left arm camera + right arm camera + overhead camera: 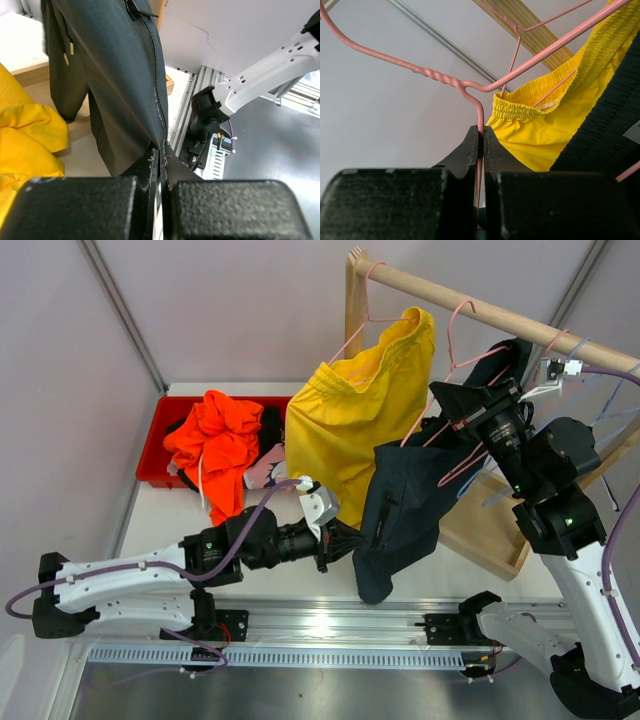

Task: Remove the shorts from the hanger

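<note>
Left wrist view: left tool (161,150) pinching dark shorts (120,75) side, closed; right wrist view: right tool (481,132) clamping pink hanger (437,76) wire. Risk: waistband snagging, hanger slipping during pull.

I take the rail (470,302) as my mark. From its left end hangs the first pair (360,420). Just right along the rail, and nearer me, hangs the second pair (405,510), overlapping the first. Below the rail, on my side, my left gripper (160,150) pinches the second pair's side. Just under the rail my right gripper (480,134) clamps a hanger (420,70) below its twist — the second pair's, I think. Left of the rail sits a bin (152,455), a heaped pair (215,445) spilling over its near wall.
</note>
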Available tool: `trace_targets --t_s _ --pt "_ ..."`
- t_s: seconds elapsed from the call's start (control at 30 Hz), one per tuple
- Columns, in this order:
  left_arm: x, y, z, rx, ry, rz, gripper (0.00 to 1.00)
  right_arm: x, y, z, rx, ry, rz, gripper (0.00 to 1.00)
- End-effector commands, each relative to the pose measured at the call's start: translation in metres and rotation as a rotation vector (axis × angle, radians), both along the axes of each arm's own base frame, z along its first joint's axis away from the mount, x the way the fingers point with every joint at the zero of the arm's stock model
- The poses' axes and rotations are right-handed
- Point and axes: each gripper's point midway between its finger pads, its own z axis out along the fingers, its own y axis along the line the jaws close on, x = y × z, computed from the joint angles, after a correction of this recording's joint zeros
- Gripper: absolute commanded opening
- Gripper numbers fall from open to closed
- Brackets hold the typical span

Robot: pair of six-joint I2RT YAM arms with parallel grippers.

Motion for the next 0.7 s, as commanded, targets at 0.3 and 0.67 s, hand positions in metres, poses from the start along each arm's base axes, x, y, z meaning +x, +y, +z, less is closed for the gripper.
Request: trace_targets --t_s 0.3,0.67 --pt "-0.021 -0.008 -0.055 0.008 0.034 0.04 0.0 -0.009 -0.02 0.061 0.071 -0.169 -0.061 0.0" --pt "-0.061 -0.008 -0.141 0.136 0.109 0.049 0.0 -0.006 -0.019 0.092 0.076 -0.206 -0.022 0.0"
